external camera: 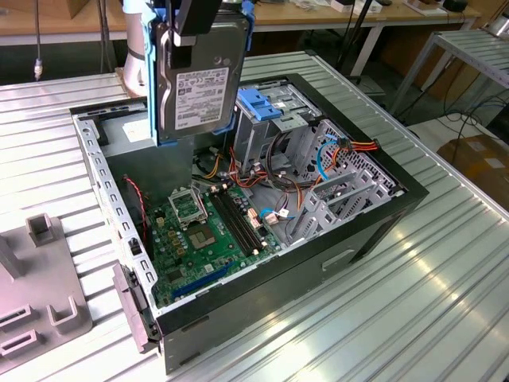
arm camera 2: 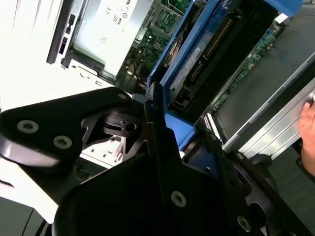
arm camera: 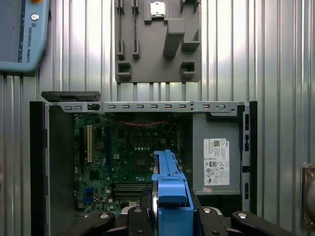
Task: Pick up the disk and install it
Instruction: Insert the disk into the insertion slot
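Note:
The disk point(external camera: 199, 83), a dark grey drive with a white label and bright blue rails, hangs upright over the back part of the open computer case point(external camera: 374, 231). My gripper point(external camera: 191, 28) grips it from above, shut on its upper edge. In both wrist views the blue rail of the disk point(arm camera: 170, 191) point(arm camera 2: 197, 64) sits between the black fingers point(arm camera: 138, 216), with the green motherboard point(arm camera: 133, 157) below. The metal drive cage point(external camera: 278, 119) stands just to the exterior view's right of the hanging disk.
A chunky blue latch piece point(external camera: 262, 103) tops the cage, with coloured cables point(external camera: 334, 151) beside it. A grey fixture point(external camera: 40, 302) lies at the exterior view's left. The case's power supply point(arm camera: 216, 162), a pendant point(arm camera: 22, 34) and a hand point(arm camera 2: 309, 118) show in the wrist views.

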Controlling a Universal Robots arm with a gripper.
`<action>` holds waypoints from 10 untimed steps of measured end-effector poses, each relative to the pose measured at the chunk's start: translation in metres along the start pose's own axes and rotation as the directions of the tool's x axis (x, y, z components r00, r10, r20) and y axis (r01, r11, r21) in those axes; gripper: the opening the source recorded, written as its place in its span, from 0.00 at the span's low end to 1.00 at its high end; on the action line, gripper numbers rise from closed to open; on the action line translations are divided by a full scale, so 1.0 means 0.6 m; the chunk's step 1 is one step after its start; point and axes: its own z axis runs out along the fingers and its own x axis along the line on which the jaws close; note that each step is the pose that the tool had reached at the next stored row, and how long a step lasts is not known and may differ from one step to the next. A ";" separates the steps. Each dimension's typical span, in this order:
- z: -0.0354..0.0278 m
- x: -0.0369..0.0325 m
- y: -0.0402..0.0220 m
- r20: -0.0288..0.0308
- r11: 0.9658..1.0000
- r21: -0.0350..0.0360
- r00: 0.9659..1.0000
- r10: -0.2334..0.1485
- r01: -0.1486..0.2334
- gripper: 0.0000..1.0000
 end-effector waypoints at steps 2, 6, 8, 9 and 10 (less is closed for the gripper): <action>0.001 0.014 -0.001 0.000 1.000 0.000 1.000 0.000 0.000 0.37; 0.002 0.035 -0.002 0.000 1.000 -0.001 1.000 0.000 0.000 0.37; 0.002 0.041 -0.004 0.000 1.000 -0.001 1.000 0.000 0.000 0.37; 0.002 0.043 -0.006 0.000 1.000 -0.001 1.000 0.000 0.000 0.37; 0.003 0.044 -0.008 0.000 1.000 -0.001 1.000 0.000 0.000 0.37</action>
